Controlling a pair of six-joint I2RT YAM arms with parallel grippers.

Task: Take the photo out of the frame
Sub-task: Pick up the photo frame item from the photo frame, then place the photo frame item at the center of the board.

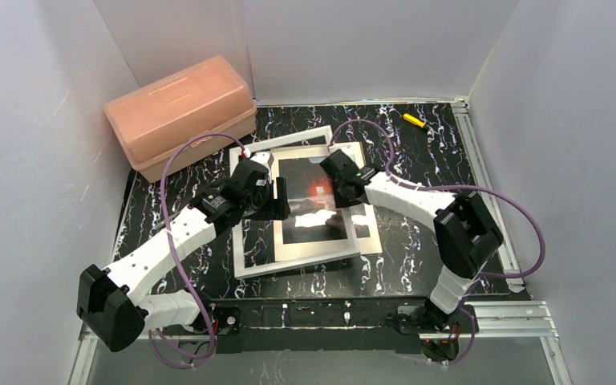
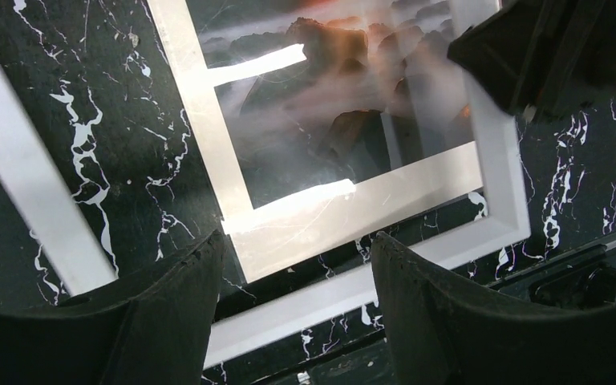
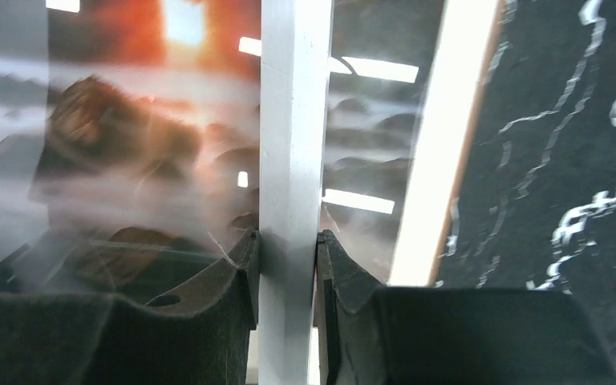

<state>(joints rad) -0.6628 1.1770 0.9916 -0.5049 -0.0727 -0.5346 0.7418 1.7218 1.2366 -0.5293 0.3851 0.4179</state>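
**Right wrist view: my right claw (image 3: 289, 241) grips a white bar of the frame (image 3: 289, 120)**

Both of my right fingers press flat against the narrow white bar, one on each side, so this claw is clenched on the frame. The bar runs straight up the view and crosses over the photo (image 3: 128, 144), whose dark rocks show on both sides of it and orange glow only on the left. Bright streaks of reflected light lie across the print. To the right of the print sits a pale strip with a brown edge, and beyond that the black marbled surface (image 3: 545, 160).

From my left wrist, my left claw (image 2: 297, 241) hangs released, its two fingers spread wide with nothing between them. Below them I see a corner of the white mat (image 2: 211, 136) with the photo inside it. The frame's outer border wraps around that corner and is held up off the surface. My right claw shows as a dark block at the upper right of this view.

From above, the photo lies in the middle of the surface between my two claws, left claw at its left edge, right claw at its upper right. The frame is held skewed over the mat. A pink box (image 1: 180, 112) stands at the far left corner, and a yellow-handled screwdriver (image 1: 411, 120) lies near the far right edge, well apart from the frame.
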